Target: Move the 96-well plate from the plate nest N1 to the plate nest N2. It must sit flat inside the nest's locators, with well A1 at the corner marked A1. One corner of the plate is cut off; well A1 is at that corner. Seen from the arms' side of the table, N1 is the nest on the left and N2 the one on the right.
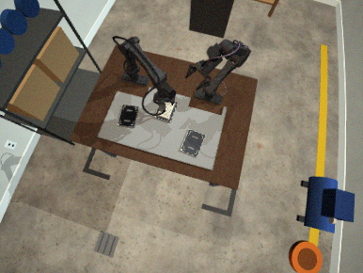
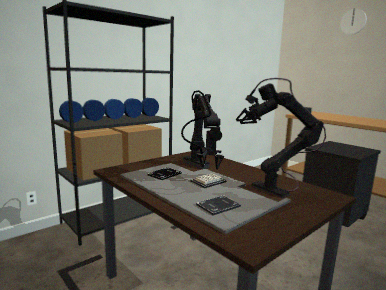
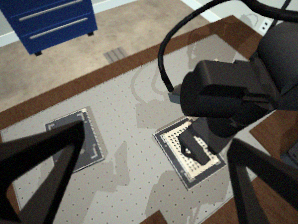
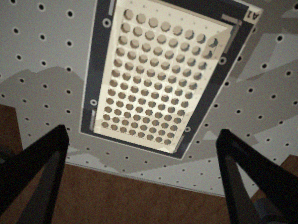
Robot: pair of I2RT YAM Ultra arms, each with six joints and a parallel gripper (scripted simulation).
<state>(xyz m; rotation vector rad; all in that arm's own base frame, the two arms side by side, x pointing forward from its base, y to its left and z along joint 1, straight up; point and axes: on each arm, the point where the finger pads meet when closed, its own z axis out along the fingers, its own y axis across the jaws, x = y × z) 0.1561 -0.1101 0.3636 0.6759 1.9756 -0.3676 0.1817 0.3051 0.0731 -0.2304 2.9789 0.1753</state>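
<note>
Where the right hand (image 1: pixel 165 104) (image 2: pixel 210 164) (image 3: pixel 197 140) (image 4: pixel 144 133) blocks left-wrist view, 96-well plate (image 1: pixel 168 112) (image 2: pixel 209 178) (image 3: pixel 173 140) (image 4: pixel 145 85) partly hidden

Around my worktop (image 1: pixel 235 155) (image 2: pixel 165 212) (image 3: pixel 145 60) I see a mottled brown-grey floor (image 1: pixel 174 221) (image 2: pixel 150 260) (image 3: pixel 130 32), with a yellow stripe (image 1: pixel 323 108) and a small grate (image 1: pixel 106 243) (image 3: pixel 116 54). One wall (image 2: pixel 220 60) is pale, another (image 2: pixel 330 65) beige with a round clock (image 2: pixel 354 21). A black rack (image 2: pixel 69 100) bears blue discs (image 2: pixel 93 110) above cardboard boxes (image 2: pixel 100 152). A dark cabinet (image 1: pixel 211 18) (image 2: pixel 341 182) stands by a wooden bench (image 2: pixel 345 121). The light casts soft shadows.
</note>
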